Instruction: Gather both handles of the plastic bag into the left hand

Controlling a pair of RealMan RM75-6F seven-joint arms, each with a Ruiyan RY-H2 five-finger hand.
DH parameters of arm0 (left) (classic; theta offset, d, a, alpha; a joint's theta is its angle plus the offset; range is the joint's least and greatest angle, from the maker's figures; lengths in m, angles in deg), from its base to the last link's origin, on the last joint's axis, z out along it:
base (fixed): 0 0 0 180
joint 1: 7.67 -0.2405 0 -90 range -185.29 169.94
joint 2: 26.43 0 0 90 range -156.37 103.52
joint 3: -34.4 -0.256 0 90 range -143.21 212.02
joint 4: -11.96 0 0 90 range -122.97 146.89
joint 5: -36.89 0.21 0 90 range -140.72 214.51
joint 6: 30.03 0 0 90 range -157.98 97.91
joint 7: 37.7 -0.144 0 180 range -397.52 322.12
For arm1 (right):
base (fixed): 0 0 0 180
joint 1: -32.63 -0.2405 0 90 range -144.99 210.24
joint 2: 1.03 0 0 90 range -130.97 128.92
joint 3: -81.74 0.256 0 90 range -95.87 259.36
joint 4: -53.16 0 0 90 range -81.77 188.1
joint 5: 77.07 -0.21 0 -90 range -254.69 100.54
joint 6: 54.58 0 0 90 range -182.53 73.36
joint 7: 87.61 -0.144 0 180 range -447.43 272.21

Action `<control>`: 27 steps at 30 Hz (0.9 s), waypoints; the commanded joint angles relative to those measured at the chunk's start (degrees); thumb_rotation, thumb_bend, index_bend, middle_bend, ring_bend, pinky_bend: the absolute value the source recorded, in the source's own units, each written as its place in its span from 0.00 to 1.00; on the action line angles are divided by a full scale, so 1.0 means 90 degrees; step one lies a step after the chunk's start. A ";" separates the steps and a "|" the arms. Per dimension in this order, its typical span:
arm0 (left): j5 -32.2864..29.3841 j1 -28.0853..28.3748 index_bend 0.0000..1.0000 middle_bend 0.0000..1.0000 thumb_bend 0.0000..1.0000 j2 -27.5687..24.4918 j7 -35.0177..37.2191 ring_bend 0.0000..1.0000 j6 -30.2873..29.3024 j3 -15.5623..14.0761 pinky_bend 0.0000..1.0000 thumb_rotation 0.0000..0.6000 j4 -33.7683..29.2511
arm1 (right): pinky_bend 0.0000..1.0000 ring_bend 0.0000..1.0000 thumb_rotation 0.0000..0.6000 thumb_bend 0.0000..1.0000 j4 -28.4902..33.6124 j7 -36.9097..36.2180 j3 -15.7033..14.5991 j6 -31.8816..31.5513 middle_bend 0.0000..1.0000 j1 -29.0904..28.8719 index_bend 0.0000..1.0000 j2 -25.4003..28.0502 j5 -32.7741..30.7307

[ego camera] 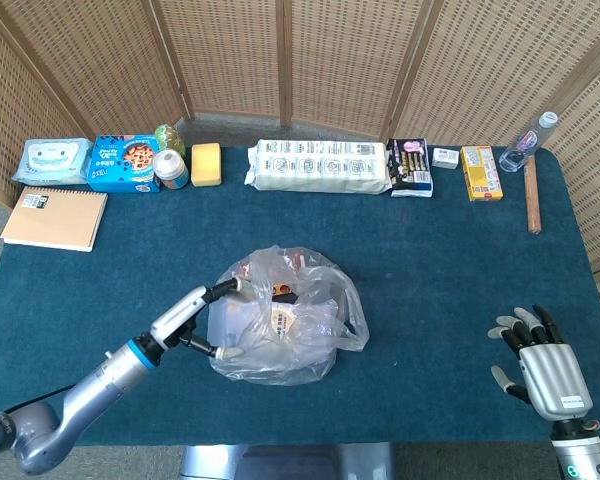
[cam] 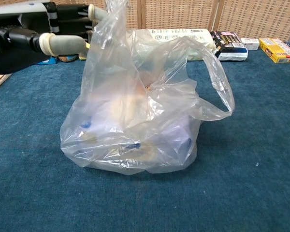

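A clear plastic bag point(ego camera: 285, 320) with packaged goods inside stands in the middle of the blue table point(ego camera: 440, 260). My left hand point(ego camera: 192, 312) is at its left side. In the chest view the left hand point(cam: 43, 29) holds the bag's left handle point(cam: 111, 17) pulled up above the bag point(cam: 135, 125), fingers at the top of the plastic. The bag's right handle point(cam: 221, 89) hangs as a free loop on the far side from that hand. My right hand point(ego camera: 542, 362) hovers over the table's front right corner, far from the bag, fingers spread and holding nothing.
Along the back edge lie a wipes pack point(ego camera: 52, 160), a cookie box point(ego camera: 123, 163), a jar point(ego camera: 170, 168), a yellow sponge point(ego camera: 206, 164), a long white package point(ego camera: 318, 166), small boxes point(ego camera: 480, 159) and a water bottle point(ego camera: 530, 142). A notebook point(ego camera: 54, 218) lies at the left.
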 commanded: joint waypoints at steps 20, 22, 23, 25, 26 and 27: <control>-0.0527 0.0364 0.21 0.20 0.15 0.0292 -0.0021 0.16 0.0192 0.0411 0.24 0.51 -0.0019 | 0.08 0.17 1.00 0.28 -0.0024 -0.0070 -0.0009 -0.0043 0.29 0.0012 0.36 0.0017 0.0027; -0.0554 0.0399 0.21 0.20 0.15 0.0319 0.0114 0.16 0.0241 0.0427 0.24 0.50 -0.0003 | 0.08 0.17 1.00 0.28 -0.0031 -0.0082 -0.0012 -0.0043 0.29 0.0014 0.36 0.0015 0.0025; -0.0575 0.0414 0.21 0.20 0.15 0.0329 0.0173 0.16 0.0265 0.0435 0.24 0.51 0.0003 | 0.08 0.17 1.00 0.28 -0.0034 -0.0086 -0.0011 -0.0046 0.29 0.0015 0.36 0.0016 0.0023; -0.0622 0.0445 0.21 0.20 0.15 0.0361 0.0370 0.16 0.0302 0.0471 0.24 0.51 0.0011 | 0.08 0.17 1.00 0.28 -0.0042 -0.0096 -0.0012 -0.0053 0.29 0.0021 0.36 0.0021 0.0021; -0.0667 0.0454 0.21 0.20 0.15 0.0374 0.0547 0.16 0.0323 0.0495 0.24 0.51 -0.0002 | 0.08 0.17 1.00 0.28 -0.0044 -0.0101 -0.0011 -0.0059 0.29 0.0024 0.36 0.0026 0.0019; -0.0696 0.0461 0.21 0.20 0.15 0.0375 0.0750 0.16 0.0349 0.0511 0.24 0.51 -0.0028 | 0.08 0.17 1.00 0.28 -0.0046 -0.0107 -0.0012 -0.0064 0.29 0.0026 0.36 0.0028 0.0021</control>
